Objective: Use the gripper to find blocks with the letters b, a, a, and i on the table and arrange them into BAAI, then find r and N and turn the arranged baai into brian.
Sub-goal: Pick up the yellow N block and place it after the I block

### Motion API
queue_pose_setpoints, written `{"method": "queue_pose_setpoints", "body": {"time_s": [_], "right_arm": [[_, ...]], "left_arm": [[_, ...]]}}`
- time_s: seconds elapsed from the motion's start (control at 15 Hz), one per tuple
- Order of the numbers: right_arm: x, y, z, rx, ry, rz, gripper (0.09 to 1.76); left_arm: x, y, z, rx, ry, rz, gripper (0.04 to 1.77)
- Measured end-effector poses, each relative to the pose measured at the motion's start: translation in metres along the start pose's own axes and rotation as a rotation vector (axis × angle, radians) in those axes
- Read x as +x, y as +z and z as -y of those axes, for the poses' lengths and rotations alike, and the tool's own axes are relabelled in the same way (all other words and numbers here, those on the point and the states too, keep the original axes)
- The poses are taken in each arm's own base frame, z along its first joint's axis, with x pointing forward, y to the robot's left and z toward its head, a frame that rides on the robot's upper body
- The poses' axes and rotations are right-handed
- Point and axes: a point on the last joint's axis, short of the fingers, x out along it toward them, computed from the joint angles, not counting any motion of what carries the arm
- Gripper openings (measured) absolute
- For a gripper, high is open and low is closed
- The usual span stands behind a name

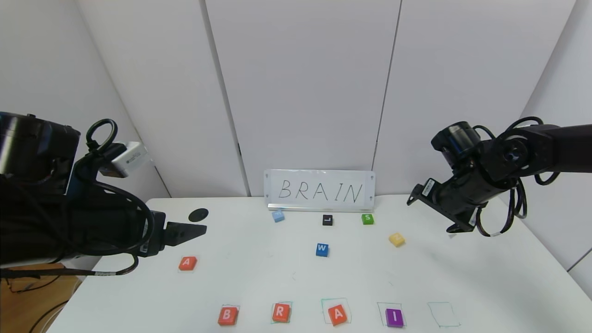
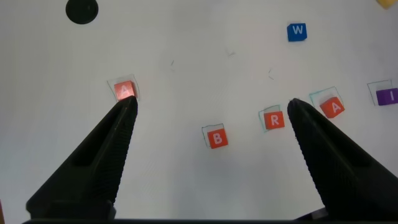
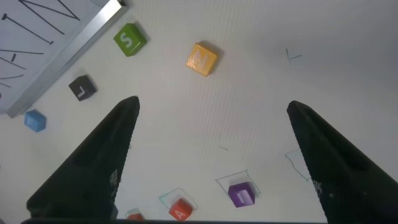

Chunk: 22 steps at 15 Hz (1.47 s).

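Observation:
Along the front of the white table stand, left to right, orange-red blocks B, R and A, then purple I, each on a green square. A second A lies apart at the left. The pale yellow N sits mid-right. My left gripper hangs open and empty above the left side; under it show A, B and R. My right gripper hovers open and empty at the right, N beyond it.
An empty green square lies right of I. Blue W, black L, green S and a light blue block sit mid-table before a BRAIN sign. A black hole is back left.

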Motion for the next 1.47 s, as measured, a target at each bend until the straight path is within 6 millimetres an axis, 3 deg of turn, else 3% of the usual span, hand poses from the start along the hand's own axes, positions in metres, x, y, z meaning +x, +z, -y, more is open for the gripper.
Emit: {"method": "queue_pose_setpoints", "body": {"time_s": [0.33, 0.73, 0.93, 1.47], "right_arm": [[0.038, 0.005, -0.009, 0.029, -0.033, -0.023, 1.71], [0.064, 0.006, -0.025, 0.062, -0.104, -0.075, 1.71], [0.081, -0.002, -0.032, 0.064, -0.113, -0.091, 1.71], [0.116, -0.015, -0.029, 0.085, -0.171, -0.115, 1.71]], "left_arm": [[0.004, -0.002, 0.001, 0.003, -0.004, -0.015, 1.72], [0.009, -0.003, 0.002, 0.008, -0.008, -0.035, 1.72], [0.010, -0.004, 0.002, 0.010, -0.009, -0.038, 1.72], [0.011, -0.006, 0.004, 0.022, -0.013, -0.047, 1.72]]}}
